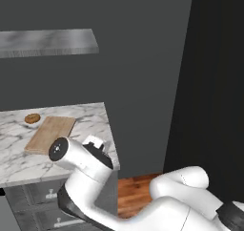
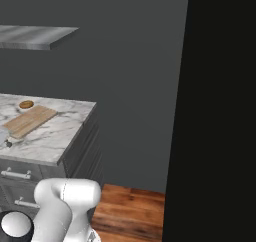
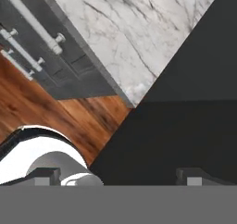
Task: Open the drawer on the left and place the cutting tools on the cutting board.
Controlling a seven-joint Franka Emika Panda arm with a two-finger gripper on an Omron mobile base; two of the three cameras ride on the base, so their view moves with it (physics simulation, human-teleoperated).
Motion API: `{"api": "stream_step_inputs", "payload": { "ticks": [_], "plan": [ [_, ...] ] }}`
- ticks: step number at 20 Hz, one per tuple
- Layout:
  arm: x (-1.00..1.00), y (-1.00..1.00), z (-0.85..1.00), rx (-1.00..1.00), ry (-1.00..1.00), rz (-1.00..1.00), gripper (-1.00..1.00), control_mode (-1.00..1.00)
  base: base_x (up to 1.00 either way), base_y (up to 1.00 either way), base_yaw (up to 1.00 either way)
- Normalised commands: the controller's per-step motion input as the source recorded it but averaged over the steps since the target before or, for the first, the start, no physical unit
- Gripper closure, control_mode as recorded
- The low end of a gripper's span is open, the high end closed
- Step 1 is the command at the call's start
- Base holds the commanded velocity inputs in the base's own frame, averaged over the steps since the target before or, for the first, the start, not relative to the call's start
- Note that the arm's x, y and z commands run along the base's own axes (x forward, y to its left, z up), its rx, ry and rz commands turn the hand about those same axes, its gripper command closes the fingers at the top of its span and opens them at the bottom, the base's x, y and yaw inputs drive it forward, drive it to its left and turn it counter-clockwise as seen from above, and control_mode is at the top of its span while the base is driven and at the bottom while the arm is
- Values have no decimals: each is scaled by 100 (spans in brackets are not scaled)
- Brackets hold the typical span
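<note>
The cutting board (image 1: pixel 50 133) (image 2: pixel 30 120) lies flat on the marble counter (image 1: pixel 90 120) with nothing on it. The drawer (image 1: pixel 40 191) (image 2: pixel 17 170) (image 3: pixel 44 26), the top grey front under the counter, is shut, and its silver bar handle (image 3: pixel 33 20) shows. The knife and the purple-handled tool are out of view. My gripper (image 3: pixel 120 174) is open with nothing between its fingertips (image 3: pixel 46 174). It hangs high off the counter's right front corner and looks down on the marble, the drawer fronts and the floor.
A round brown pastry (image 1: pixel 32 118) (image 2: pixel 25 104) sits just behind the board. A steel shelf (image 1: pixel 47 41) hangs on the grey wall above. An identical drawer front (image 2: pixel 22 201) lies below the top one. Wooden floor (image 1: pixel 136 194) runs right of the cabinet, beside a tall dark panel (image 2: pixel 220 111).
</note>
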Motion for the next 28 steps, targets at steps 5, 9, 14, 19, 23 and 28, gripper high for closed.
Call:
{"api": "stream_step_inputs", "payload": {
  "ticks": [5,9,14,19,23,28],
  "plan": [
    [-8,34,-64,-19,0,11,-100,-100,0,0,0],
    [0,19,-58,-16,0,12,-100,-100,0,0,0],
    [0,15,-53,-16,-1,10,-100,-100,0,0,0],
    [0,10,-44,-14,-3,11,-100,-100,0,0,0],
    [7,0,-36,-13,-5,10,-100,-100,0,0,0],
    [30,0,-31,-11,-6,9,-100,-100,0,0,0]
  ]
}}
